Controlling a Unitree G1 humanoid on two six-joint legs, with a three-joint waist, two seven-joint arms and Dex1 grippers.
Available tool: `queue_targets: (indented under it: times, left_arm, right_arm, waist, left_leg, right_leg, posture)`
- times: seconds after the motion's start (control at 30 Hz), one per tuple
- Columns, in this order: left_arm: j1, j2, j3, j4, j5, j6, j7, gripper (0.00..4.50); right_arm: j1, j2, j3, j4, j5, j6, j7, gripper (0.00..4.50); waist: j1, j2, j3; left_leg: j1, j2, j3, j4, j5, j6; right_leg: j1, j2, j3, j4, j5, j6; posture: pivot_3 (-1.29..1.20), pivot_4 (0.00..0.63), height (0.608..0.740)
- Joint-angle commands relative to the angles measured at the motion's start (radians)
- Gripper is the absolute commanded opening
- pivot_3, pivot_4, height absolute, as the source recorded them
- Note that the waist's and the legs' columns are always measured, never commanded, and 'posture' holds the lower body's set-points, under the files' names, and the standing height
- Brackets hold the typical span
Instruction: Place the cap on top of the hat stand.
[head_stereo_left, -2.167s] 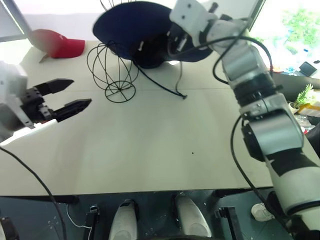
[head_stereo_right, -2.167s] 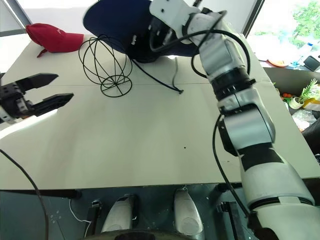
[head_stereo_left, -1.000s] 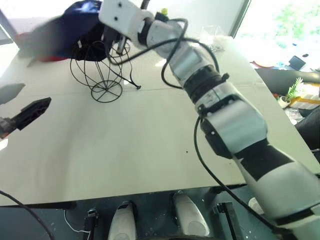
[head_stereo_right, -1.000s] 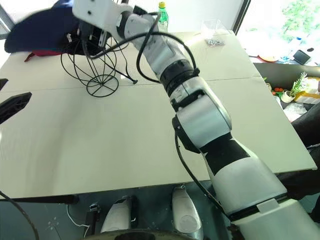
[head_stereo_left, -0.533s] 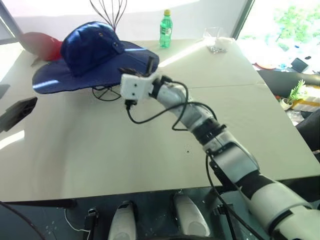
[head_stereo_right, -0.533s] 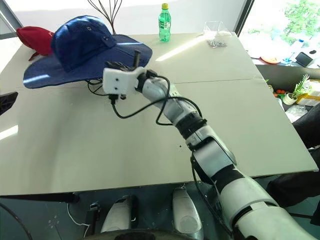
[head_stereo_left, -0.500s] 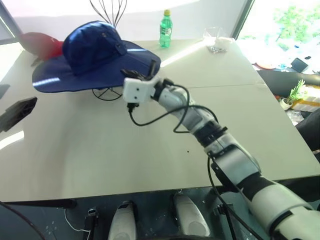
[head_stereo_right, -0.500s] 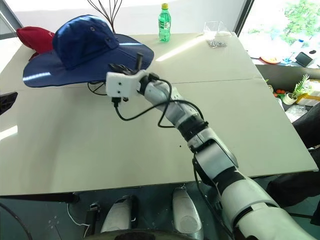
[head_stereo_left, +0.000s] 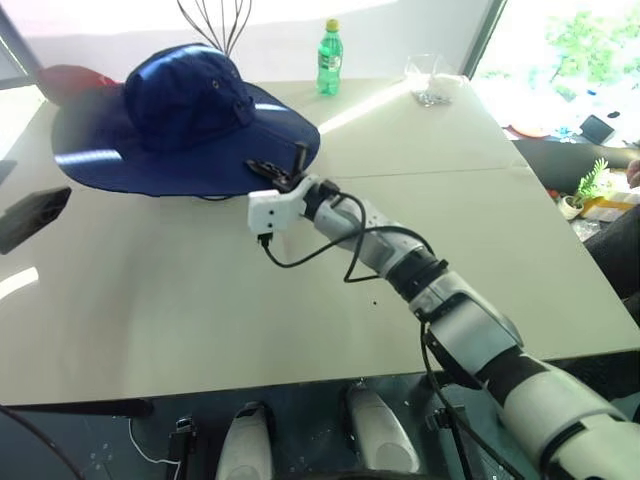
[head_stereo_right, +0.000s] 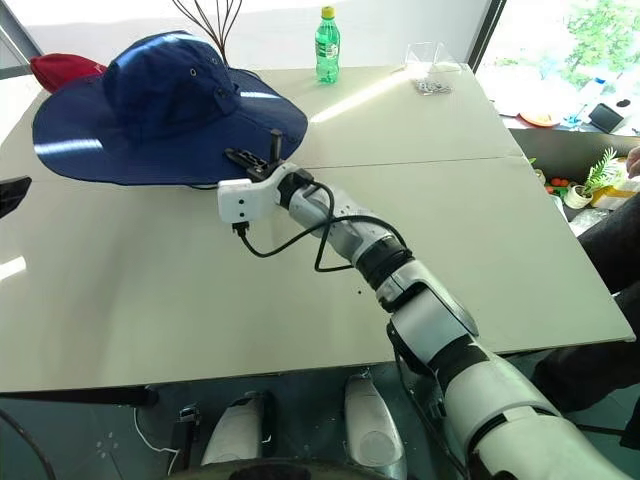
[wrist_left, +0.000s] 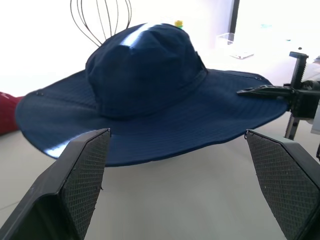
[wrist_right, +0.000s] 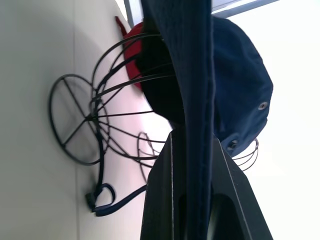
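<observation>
On hat stand (wrist_right: 95, 125) now: cap (head_stereo_left: 185, 120).

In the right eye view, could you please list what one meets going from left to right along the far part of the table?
Red baseball cap → navy-blue sun hat → green plastic bottle → clear glass container.

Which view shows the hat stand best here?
The right wrist view: the hat stand shows its wire cage and round base under the cap. In both eye views and the left wrist view the cap's brim covers nearly all of it.
</observation>
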Motion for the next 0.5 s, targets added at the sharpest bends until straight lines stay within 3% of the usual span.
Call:
queue_targets:
  times: [0.03,0.33,0.43,0.5]
  left_arm:
    - [-0.008,0.004,0.007,-0.021,-0.008,-0.009,0.002,4.5]
    - [0.001,0.005,0.024,-0.026,-0.008,-0.005,-0.001,4.5]
    - [0.001,0.003,0.019,-0.027,-0.008,-0.007,0.0,4.5]
    - [-0.002,0.0,0.012,-0.028,-0.008,-0.009,0.002,4.5]
  right_arm:
    - [-0.023,0.016,0.028,0.055,-0.019,-0.036,-0.02,0.05]
    - [-0.059,0.043,0.07,0.193,-0.056,-0.079,-0.087,0.05]
    - [-0.076,0.039,0.069,0.197,-0.054,-0.086,-0.077,0.87]
    - [-0.081,0.034,0.065,0.191,-0.049,-0.088,-0.07,1.87]
  waist:
    - [0.0,0.0,0.0]
    - [-0.002,0.0,0.0]
    - [-0.002,0.0,0.0]
    - [-0.002,0.0,0.0]
  left_leg:
    - [0.0,0.0,0.0,0.0,0.0,0.0]
    - [0.0,0.0,0.0,0.0,0.0,0.0]
    - [0.0,0.0,0.0,0.0,0.0,0.0]
    - [0.0,0.0,0.0,0.0,0.0,0.0]
  right_leg:
    - [0.0,0.0,0.0,0.0,0.0,0.0]
    - [0.0,0.0,0.0,0.0,0.0,0.0]
    - [0.0,0.0,0.0,0.0,0.0,0.0]
    - [0.0,0.0,0.0,0.0,0.0,0.0]
  posture:
    - [0.0,0.15,0.739]
    - [0.0,0.15,0.739]
    - [0.0,0.15,0.739]
    - [0.0,0.15,0.739]
